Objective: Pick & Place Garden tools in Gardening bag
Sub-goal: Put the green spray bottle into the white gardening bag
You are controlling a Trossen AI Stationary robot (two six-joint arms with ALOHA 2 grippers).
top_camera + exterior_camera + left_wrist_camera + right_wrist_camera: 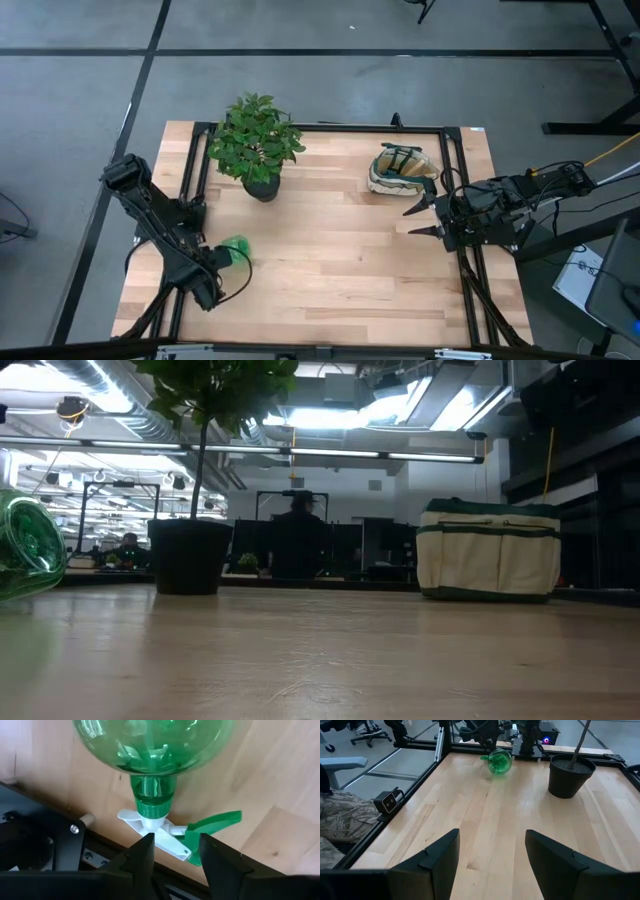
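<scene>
Two matte-black jointed arms point(160, 225) with looping black cables and tapered, wedge-shaped fingers point(435, 857).

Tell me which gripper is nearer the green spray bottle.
Left. The left gripper sits right at the spray bottle, its fingers either side of the white nozzle. The right gripper hangs open across the table, beside the gardening bag.

Left gripper point(172, 851) jaws part-open, low; right gripper point(420, 220) jaws part-open too.
</scene>
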